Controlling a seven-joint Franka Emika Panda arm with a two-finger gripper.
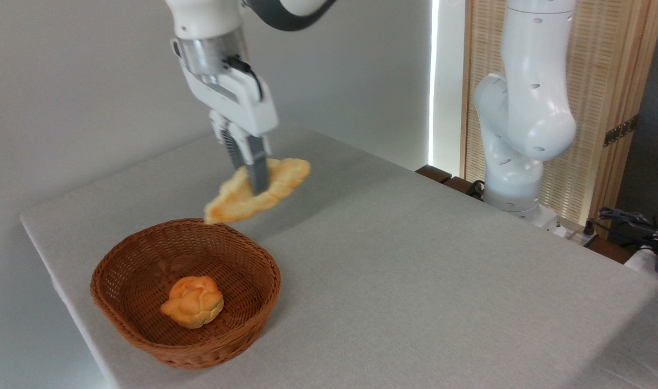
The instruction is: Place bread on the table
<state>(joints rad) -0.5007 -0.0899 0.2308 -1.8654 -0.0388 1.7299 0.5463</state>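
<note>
White arm angled down from above, gripper (252, 175) fingers clamped close together, pointing downward.

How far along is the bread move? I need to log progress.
Done: the bread is out of the basket, where only the round bun remains. In hand: the gripper holds the loaf in the air. Left: set it on the table and release.

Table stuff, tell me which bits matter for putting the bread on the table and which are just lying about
Part of the job:
- braided loaf, held in the air
- gripper, shut on the loaf
- table, where it goes

Just lying about:
- wicker basket
- small round bun inside the basket
- cables at the far right edge
</note>
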